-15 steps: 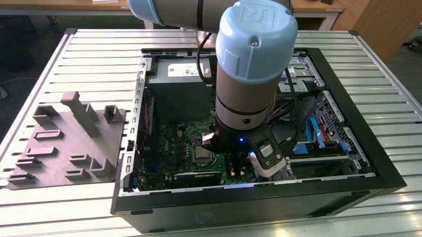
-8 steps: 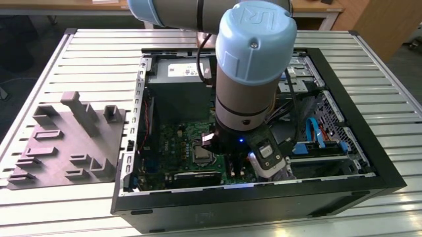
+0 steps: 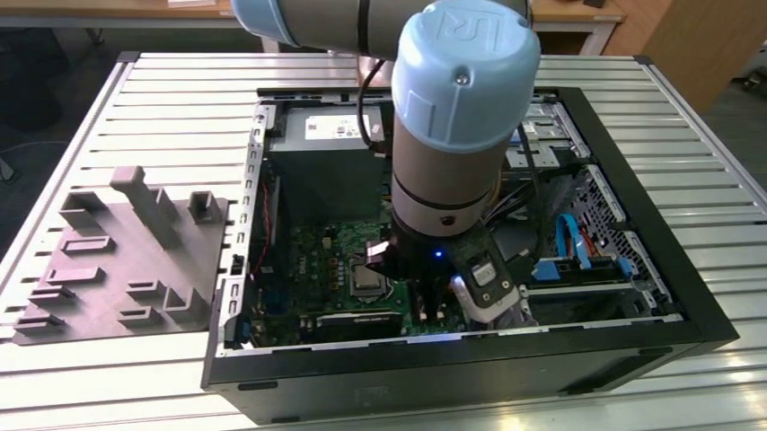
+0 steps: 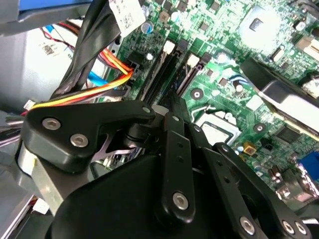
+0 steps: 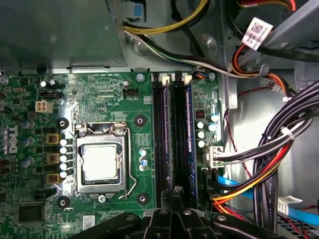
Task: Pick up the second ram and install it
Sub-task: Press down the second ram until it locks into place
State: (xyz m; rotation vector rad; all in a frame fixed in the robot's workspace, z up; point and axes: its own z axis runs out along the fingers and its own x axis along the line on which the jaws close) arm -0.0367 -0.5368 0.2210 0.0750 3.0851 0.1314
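Observation:
My gripper [image 3: 434, 310] is low inside the open computer case, over the motherboard. In both wrist views its black fingers come together into one narrow tip [image 5: 175, 191] [image 4: 173, 99], so it is shut. That tip hangs over one end of the black memory slots [image 5: 160, 139]. A thin dark strip that I take for the second ram [image 5: 178, 134] stands edge-on in the slot in line with the tip. Beside it runs another strip with a bluish edge [image 5: 188, 134]. Whether the tip touches the second ram I cannot tell.
The processor socket [image 5: 99, 162] lies next to the slots on the green board. Bundled cables [image 5: 271, 164] crowd the slots' other side. The power supply [image 3: 323, 144] sits at the case's far end. A grey moulded tray [image 3: 120, 269] lies outside the case at the exterior view's left.

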